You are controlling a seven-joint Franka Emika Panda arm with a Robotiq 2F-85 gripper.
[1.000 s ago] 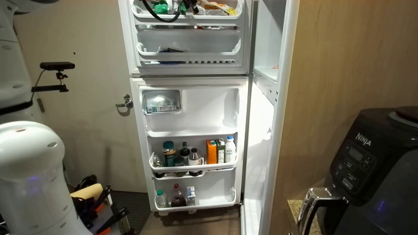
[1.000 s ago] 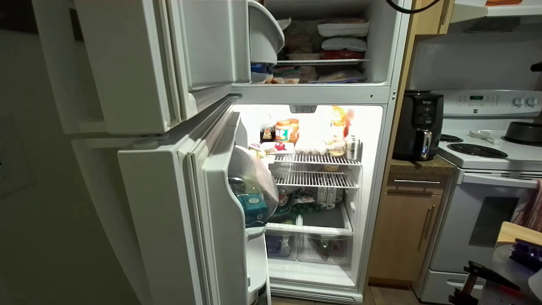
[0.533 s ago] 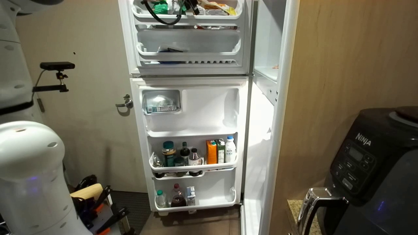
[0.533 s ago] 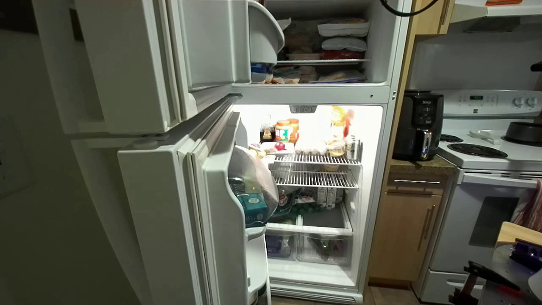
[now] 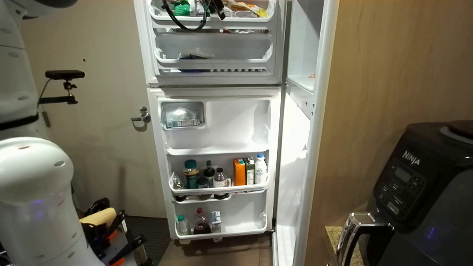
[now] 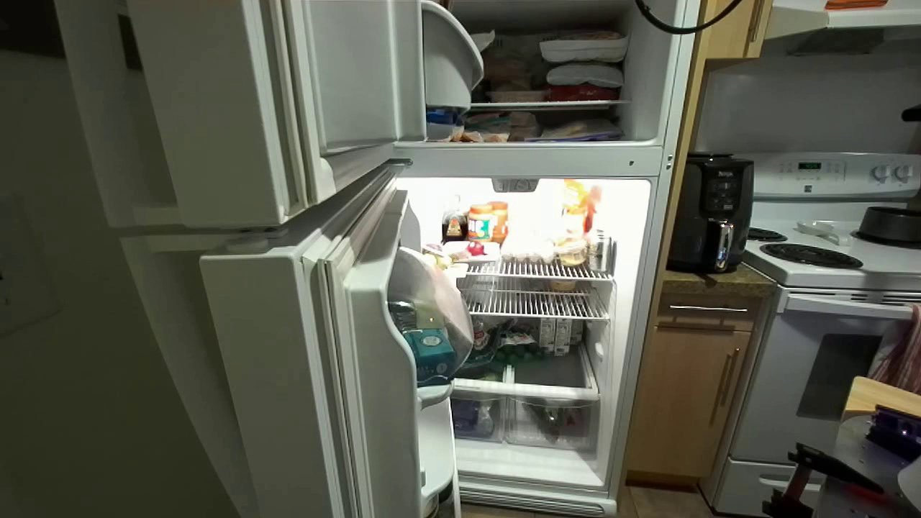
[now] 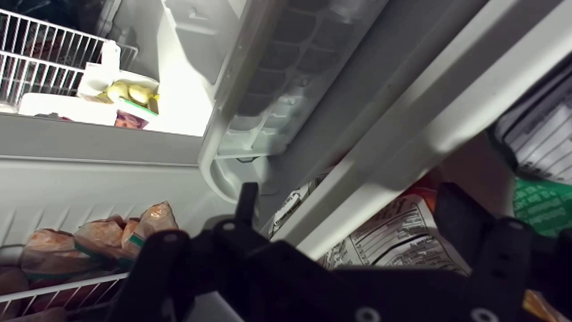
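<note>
Black two-finger gripper (image 7: 347,192): spread wide before the open white freezer door (image 5: 229,79).
White plastic bin rail (image 7: 420,138): on that door, between the fingertips (image 7: 248,199); contact unclear.
White bag with black print (image 7: 402,235): beside the rail.
Clear bags of orange-brown food (image 7: 100,239): near a white wire shelf (image 7: 62,287).
</note>
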